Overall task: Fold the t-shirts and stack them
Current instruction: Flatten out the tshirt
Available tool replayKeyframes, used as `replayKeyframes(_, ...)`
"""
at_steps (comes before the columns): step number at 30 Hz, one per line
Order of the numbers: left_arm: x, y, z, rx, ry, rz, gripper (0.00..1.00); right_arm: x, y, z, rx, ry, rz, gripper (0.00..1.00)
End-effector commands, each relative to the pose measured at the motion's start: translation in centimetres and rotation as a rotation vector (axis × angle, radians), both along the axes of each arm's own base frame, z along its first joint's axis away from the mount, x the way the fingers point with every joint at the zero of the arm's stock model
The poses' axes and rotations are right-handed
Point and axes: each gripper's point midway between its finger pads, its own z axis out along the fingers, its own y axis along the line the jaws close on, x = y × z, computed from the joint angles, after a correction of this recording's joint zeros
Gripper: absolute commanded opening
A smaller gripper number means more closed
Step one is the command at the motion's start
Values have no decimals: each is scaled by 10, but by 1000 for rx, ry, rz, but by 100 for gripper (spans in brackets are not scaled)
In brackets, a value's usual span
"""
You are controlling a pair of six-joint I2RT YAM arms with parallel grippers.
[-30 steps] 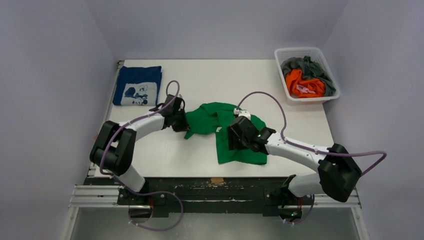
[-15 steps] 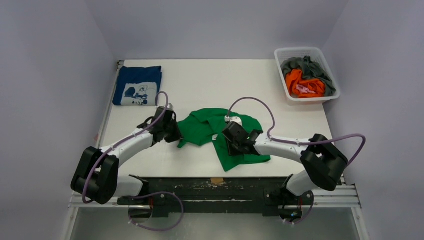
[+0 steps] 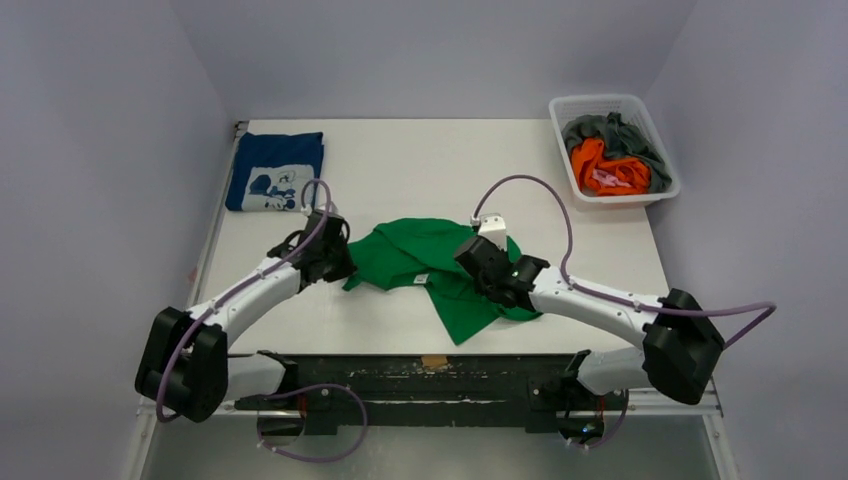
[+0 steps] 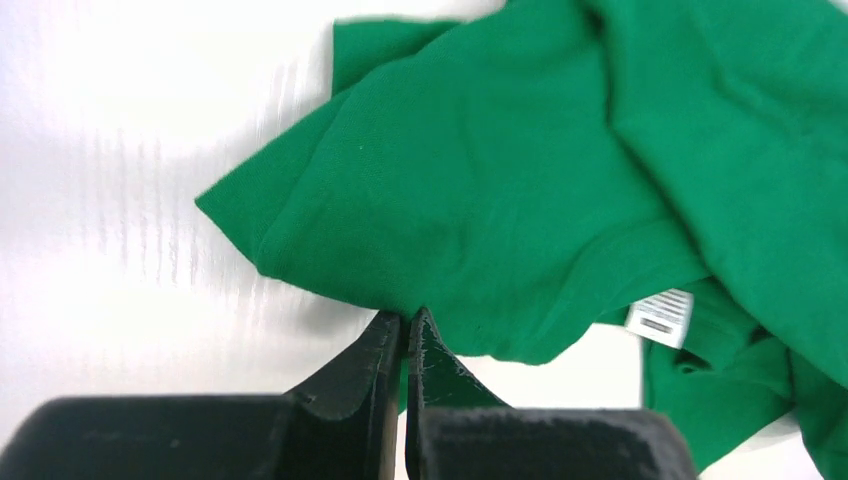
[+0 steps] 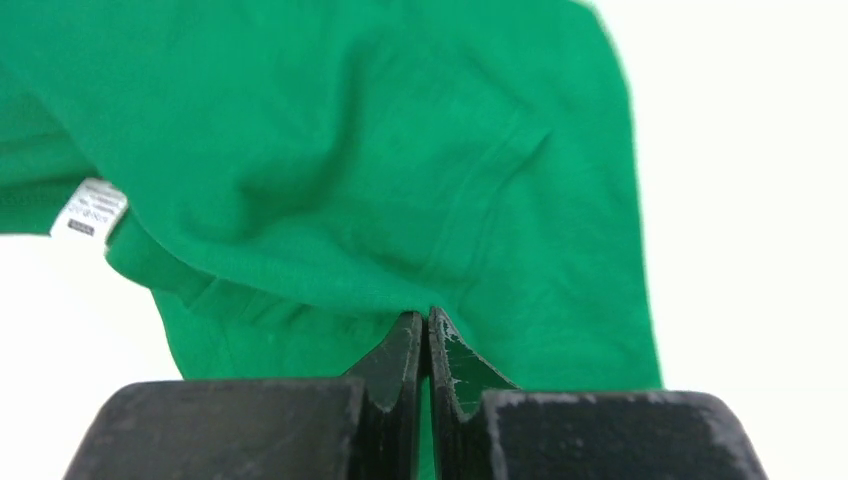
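L gripper [image 4: 405, 318]: jaws pinched tight on left edge of green t-shirt [image 4: 500, 190], cloth nipped betw. the tips. R gripper [image 5: 428, 318]: likewise clenched, on a fold in the shirt's right part. Shirt lies crumpled, partly bunched, mid-table toward near edge, betw. the two arms; white neck label [image 4: 660, 317] showing. Far-left corner of table [image 3: 420, 160]: navy t-shirt [image 3: 275, 170] w/ white print, folded flat, well apart from the green one. Far-right corner: white basket [image 3: 595, 99] holding orange shirt [image 3: 605, 172] and grey shirt [image 3: 620, 132], bundled together.
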Motion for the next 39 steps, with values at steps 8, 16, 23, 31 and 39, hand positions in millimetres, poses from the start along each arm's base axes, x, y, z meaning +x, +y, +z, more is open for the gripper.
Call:
replayKeyframes(8, 16, -2, 224, -112, -610, -77, 0, 37, -50, 239, 168, -633, -144, 0)
replayKeyframes(16, -74, 25, 381, -233, -1078, -174, 0, -13, -56, 384, 464, -859, 119, 0)
replayKeyframes(23, -111, 57, 433, -187, -1225, -115, 0, -32, -60, 421, 493, -889, 206, 0)
replayKeyframes(31, 7, 96, 394, 204, -972, 238, 0, 26, -92, 354, 115, -767, -197, 0)
replayKeyframes(39, 217, 75, 277, 334, -594, 127, 18, 163, -107, 200, 106, -470, -237, 6)
